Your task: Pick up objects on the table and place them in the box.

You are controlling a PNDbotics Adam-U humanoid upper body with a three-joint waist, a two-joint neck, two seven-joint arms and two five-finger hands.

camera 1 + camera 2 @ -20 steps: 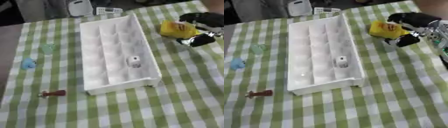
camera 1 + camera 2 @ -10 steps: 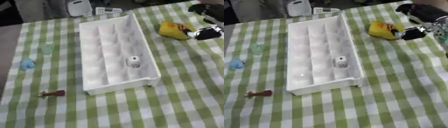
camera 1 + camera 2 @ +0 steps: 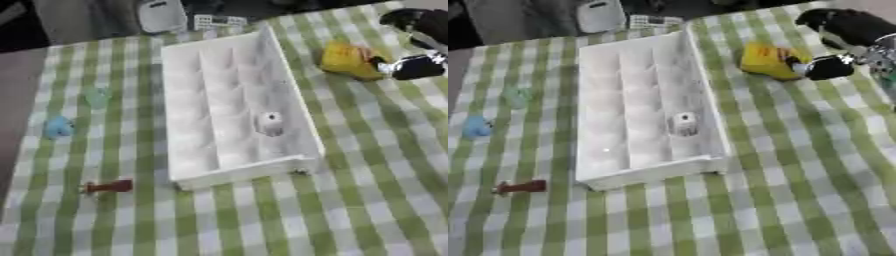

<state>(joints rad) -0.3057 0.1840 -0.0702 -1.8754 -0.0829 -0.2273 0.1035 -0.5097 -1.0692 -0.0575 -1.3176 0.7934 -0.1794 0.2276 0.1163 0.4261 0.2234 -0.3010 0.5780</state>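
Four loose objects lie on the green checked tablecloth [image 3: 262,215] outside the white box [image 3: 229,165], and one small white piece [image 3: 269,123] sits already in a compartment near the box's near right corner.

Nearest, at about 8 o'clock from the box, lies a small red-brown object [image 3: 108,187]. It is low and thin, so fingers may slide over it and only push it along the cloth. Farther, at 9 o'clock, well apart from the box, is a small blue object [image 3: 59,127], and a little beyond it a pale green, nearly see-through one [image 3: 97,96]. This one shows weakly against the pattern, so I judge it is easy to miss or to nudge.

At about 2 o'clock, near the box's right wall, sits the yellow object [image 3: 768,60]. The right hand [image 3: 829,66] is just at its far right side; a dark fingertip seems to touch it, but I cannot tell if the fingers close around it or only rest beside it. If the hold is only on the edge, the yellow object can turn, slip out and fall on the cloth. It also looks wide against the narrow compartments, so it may sit on the dividers and not go in. The box can shift if the hand hits its wall.

No left hand shows in either view.
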